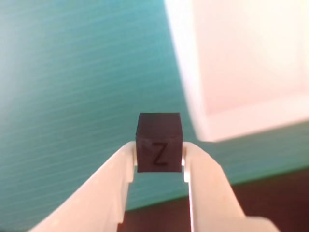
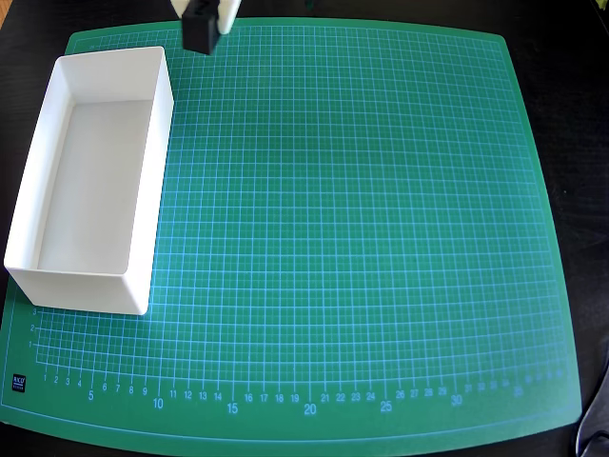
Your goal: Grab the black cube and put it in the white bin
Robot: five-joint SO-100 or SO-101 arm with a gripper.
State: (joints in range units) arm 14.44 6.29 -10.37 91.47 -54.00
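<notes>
My gripper (image 1: 159,157) is shut on the black cube (image 1: 159,142), holding it between two white fingers with a Z-marked face toward the wrist camera. The cube hangs above the green mat, and the white bin (image 1: 251,72) shows blurred at the upper right of that view. In the overhead view the black cube (image 2: 201,30) sits at the top edge, gripped by the white fingertips (image 2: 226,13), just right of the far end of the long white bin (image 2: 152,181). The bin's inside looks empty.
A green cutting mat (image 2: 362,238) with a grid covers most of the dark table (image 2: 580,114). The bin stands along the mat's left side in the overhead view.
</notes>
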